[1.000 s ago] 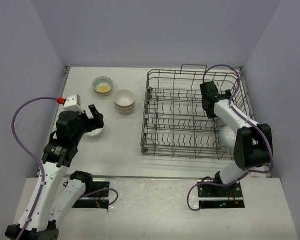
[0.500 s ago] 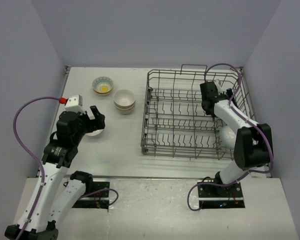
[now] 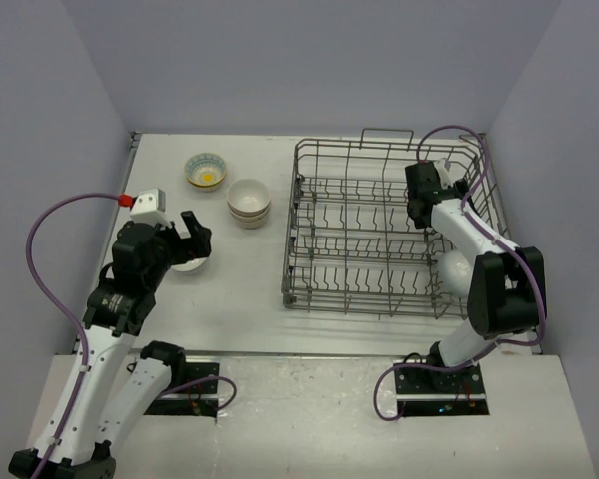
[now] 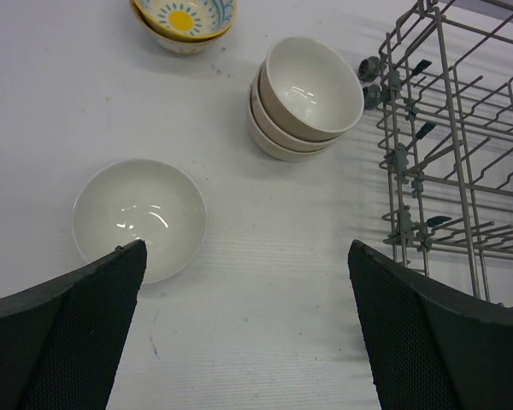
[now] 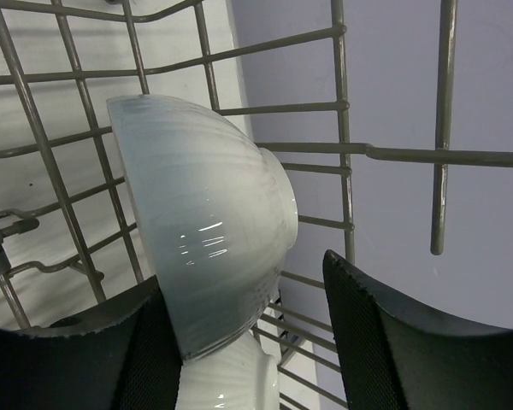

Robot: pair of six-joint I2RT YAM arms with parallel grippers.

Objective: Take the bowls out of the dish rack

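The grey wire dish rack (image 3: 379, 235) stands on the right; its corner shows in the left wrist view (image 4: 449, 162). My right gripper (image 3: 426, 195) is inside its far right end, open. In the right wrist view a white bowl (image 5: 205, 231) stands on edge between the jaws of that gripper (image 5: 248, 342), against the left finger, with a second white bowl (image 5: 231, 380) below it. My left gripper (image 3: 192, 236) is open and empty above a lone white bowl (image 4: 139, 218) on the table. A stack of beige bowls (image 4: 306, 94) and stacked patterned bowls (image 4: 184, 21) sit beyond.
The table (image 3: 250, 289) is white, with purple walls close on three sides. The rack's side wires (image 5: 350, 154) run close round the right gripper. The bowls on the table lie left of the rack, with a strip of table between them and it.
My right gripper has moved a little further towards the rack's far right corner. My left gripper has shifted only slightly and stays open.
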